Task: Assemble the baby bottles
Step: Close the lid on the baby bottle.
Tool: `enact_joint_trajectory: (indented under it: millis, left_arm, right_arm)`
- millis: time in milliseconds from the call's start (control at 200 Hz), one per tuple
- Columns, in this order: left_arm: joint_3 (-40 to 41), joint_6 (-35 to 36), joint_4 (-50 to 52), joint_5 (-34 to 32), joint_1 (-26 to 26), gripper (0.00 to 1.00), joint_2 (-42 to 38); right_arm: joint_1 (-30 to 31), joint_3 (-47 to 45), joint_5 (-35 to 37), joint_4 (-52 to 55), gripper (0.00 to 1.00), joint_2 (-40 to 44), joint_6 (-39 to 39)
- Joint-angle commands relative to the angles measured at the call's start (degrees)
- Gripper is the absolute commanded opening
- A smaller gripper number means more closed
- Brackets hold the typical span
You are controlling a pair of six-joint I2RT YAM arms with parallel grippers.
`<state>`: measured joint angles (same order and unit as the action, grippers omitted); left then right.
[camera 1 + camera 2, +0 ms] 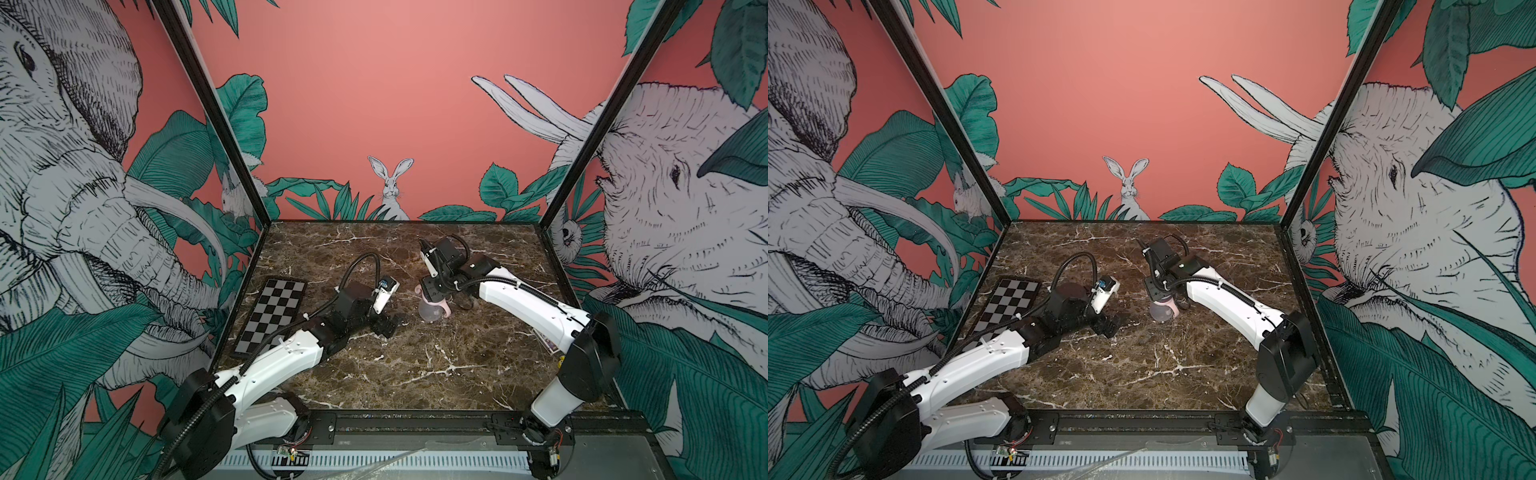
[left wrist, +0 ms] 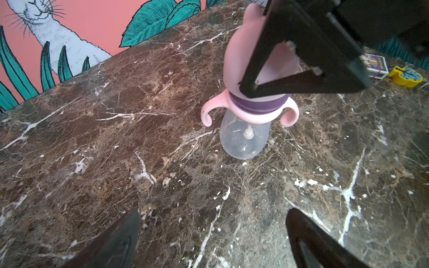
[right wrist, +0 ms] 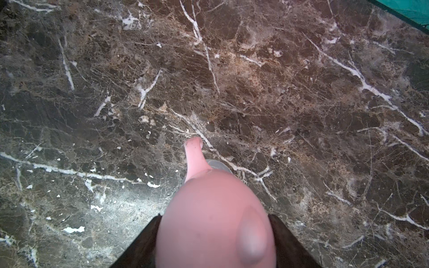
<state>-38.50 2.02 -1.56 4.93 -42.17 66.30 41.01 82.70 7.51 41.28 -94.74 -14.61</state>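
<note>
Clamped between right fingers (image 3: 144, 241): pink dome cap (image 2: 241, 58), seated over purple collar (image 2: 255, 104). Below: pink handled ring (image 2: 232, 113) and clear body (image 2: 243, 141), upright mid-counter (image 2: 116, 162). Nearby, spread wide and empty: left fingers (image 2: 116, 241). Judged nearly complete. Left to do: verify cap seating, release.

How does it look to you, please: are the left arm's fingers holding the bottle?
No, the left fingers stand open and short of the bottle, while the right fingers clasp its pink cap.
</note>
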Motion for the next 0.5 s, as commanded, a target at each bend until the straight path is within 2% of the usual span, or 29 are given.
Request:
enact_joint_trajectory:
  millis: [0, 105, 340, 495]
  left_arm:
    - [-1.3, 0.6, 0.1, 0.0, 0.4, 0.99, -0.1]
    - [-1.2, 0.8, 0.5, -0.4, 0.4, 1.00, -0.5]
    - [-1.1, 0.6, 0.2, -0.3, 0.4, 0.99, -0.2]
    - [-1.6, 0.7, 0.0, 0.0, 0.4, 0.99, 0.6]
  right_arm:
    - [0.4, -3.1, 0.3, 5.3, 0.57, -2.0, -0.2]
    - [0.5, -5.6, 1.0, 2.7, 0.62, -0.2, -0.8]
    - [0.6, -8.4, 3.0, 0.4, 0.61, 2.5, -0.6]
    - [0.7, -9.2, 3.4, -1.2, 0.65, 5.4, -0.1]
